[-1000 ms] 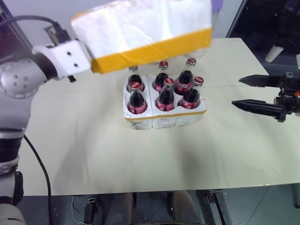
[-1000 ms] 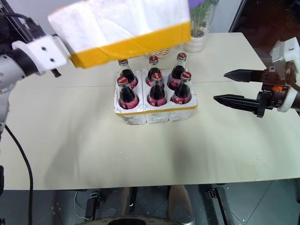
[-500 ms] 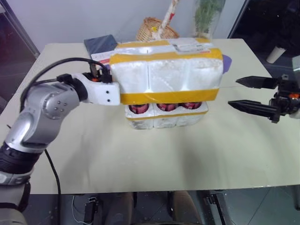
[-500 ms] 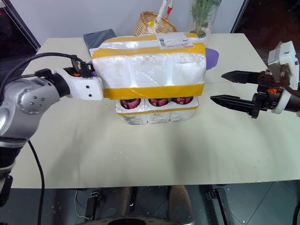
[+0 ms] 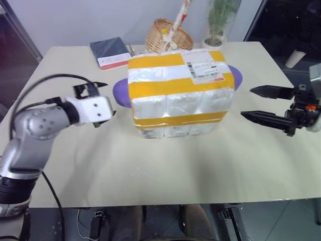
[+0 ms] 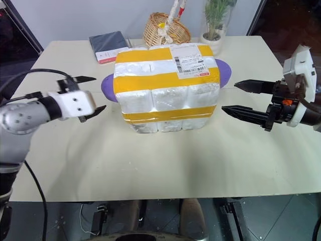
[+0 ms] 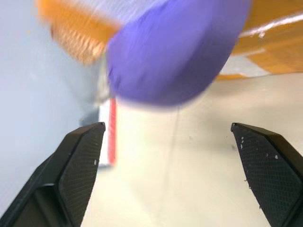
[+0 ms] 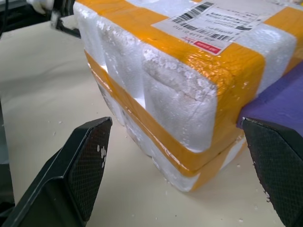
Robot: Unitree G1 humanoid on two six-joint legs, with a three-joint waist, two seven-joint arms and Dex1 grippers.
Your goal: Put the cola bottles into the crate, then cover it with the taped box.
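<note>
The taped box (image 5: 178,88), white foam with wide yellow bands and a shipping label (image 5: 203,70), sits squarely over the crate (image 5: 173,131). Only the crate's yellow-taped lower edge shows beneath it. The cola bottles are hidden under the box. A purple flap (image 5: 120,93) sticks out of each end of the box. My left gripper (image 6: 100,93) is open just left of the box, level with the left flap (image 7: 175,52) and holding nothing. My right gripper (image 6: 228,96) is open and empty, a short gap right of the box (image 8: 189,94).
A wicker basket (image 5: 168,34), a dark notebook (image 5: 109,50) and a potted plant (image 6: 211,42) stand along the table's far edge behind the box. A white cup (image 5: 292,56) sits beyond the table's right edge.
The box came down from above the bottles onto the crate, hiding them. My left gripper opened, let go of the box and dropped back to its left. The right arm stayed put.
</note>
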